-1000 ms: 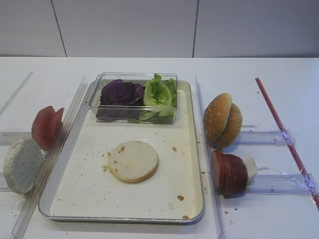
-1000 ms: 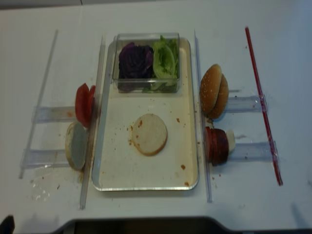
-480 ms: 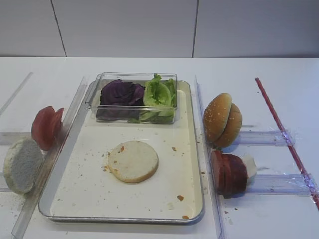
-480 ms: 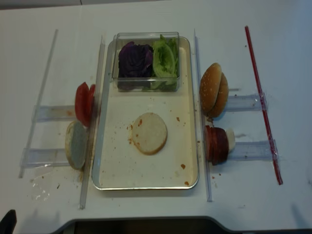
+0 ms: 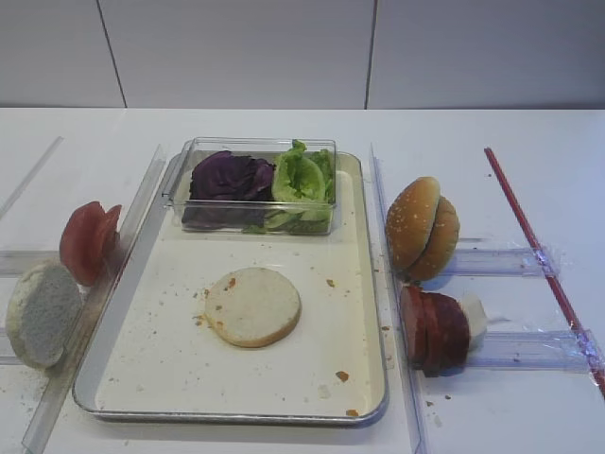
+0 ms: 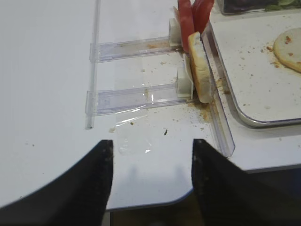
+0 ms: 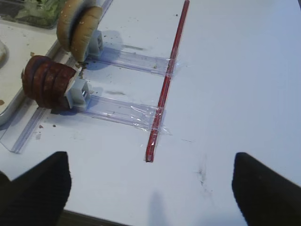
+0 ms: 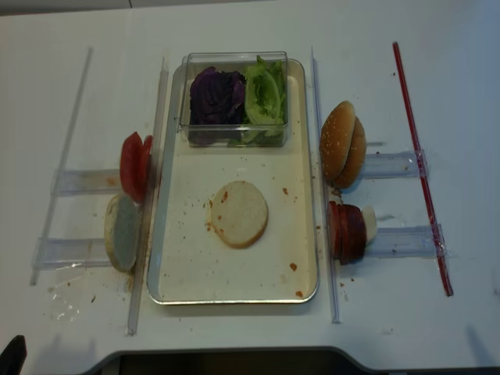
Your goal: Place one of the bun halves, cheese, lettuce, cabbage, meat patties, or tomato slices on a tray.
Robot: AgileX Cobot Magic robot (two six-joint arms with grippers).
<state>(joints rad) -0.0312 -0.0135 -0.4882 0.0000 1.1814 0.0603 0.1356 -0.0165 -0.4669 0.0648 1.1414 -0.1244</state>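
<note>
Tomato slices [image 5: 87, 240] stand on edge at the far left of the worktop [image 5: 284, 128], two or three by the look of them; they seem slick and soft, best pinched lightly across the flat faces from above. Just in front of them one pale bun half [image 5: 41, 314] leans upright in its clear holder: light, spongy and crumbly, so a gentle hold across the rim should suit. The left gripper [image 6: 151, 186] hangs low beside that holder, jaws about half open and empty.

On the tray [image 5: 371, 378] a second bun half [image 5: 252, 305] lies flat near the middle. At the tray's far end a clear box [image 5: 251, 185] holds cabbage [image 5: 230, 177] on its left and lettuce [image 5: 301, 176] on its right, both limp and light; the leaves cannot be counted.

Right of the tray stand two sesame bun halves [image 5: 422, 227], then a row of about four meat patties [image 5: 433, 329], firm but likely greasy. The right gripper [image 7: 150, 186] hovers over bare worktop, jaws wide apart, holding nothing.
</note>
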